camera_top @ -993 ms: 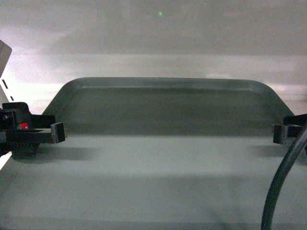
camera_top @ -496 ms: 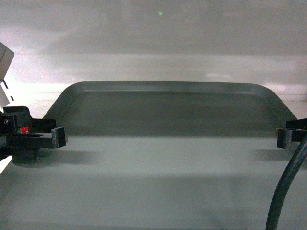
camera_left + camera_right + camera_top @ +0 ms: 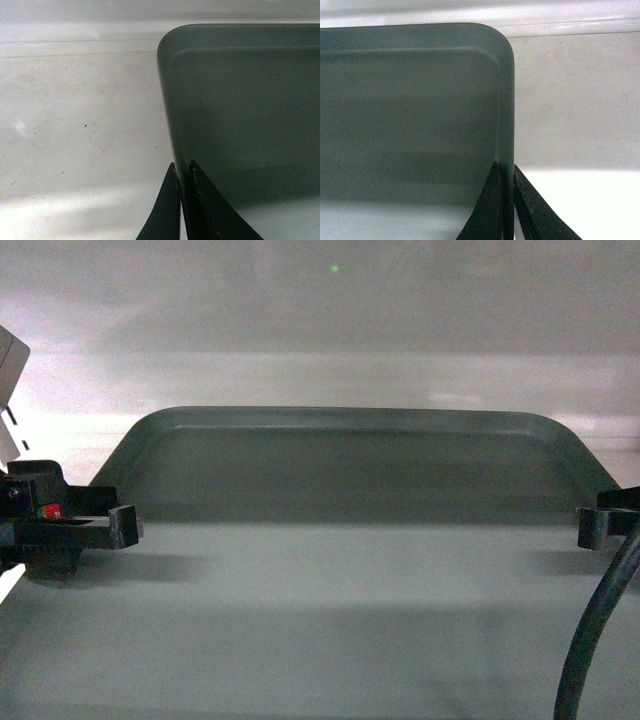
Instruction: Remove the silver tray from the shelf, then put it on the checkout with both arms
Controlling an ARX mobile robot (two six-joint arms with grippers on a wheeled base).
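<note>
**Both grippers pinched on the side rims of the silver tray**

Head view: the silver tray [image 3: 330, 570] fills the lower two thirds of the frame, from the bottom edge up to its far rim, just above centre. Matte grey, rounded far corners, shallow raised rim, plain inside. A darker band of shadow runs across the far part of its floor; the near part is paler.

Behind the tray, a pale grey-white back panel [image 3: 320, 300] spans the top of the frame. A strip of white shelf [image 3: 60, 430] shows at left beyond the tray's far-left corner.

Left gripper [image 3: 122, 525]: black, at the left edge, mid-height, sitting on the tray's left rim. A small red mark shows on its body. A white boxy part is at the upper left edge.

Right gripper [image 3: 592, 528]: black, at the right edge, mid-height, on the tray's right rim. A thick black cable [image 3: 590, 640] curves down from it to the bottom right.

Left wrist view: two dark fingers [image 3: 162, 210] rise from the bottom centre, one on each side of the tray's left rim, gap narrow, rim clamped between them. White shelf board [image 3: 75, 125] fills the left half, lightly speckled.

Right wrist view: same arrangement mirrored. Dark fingers [image 3: 487, 210] at the bottom centre straddle the right rim, closed narrowly on it. White shelf surface [image 3: 575, 110] fills the right half, brightly lit at lower right.
</note>
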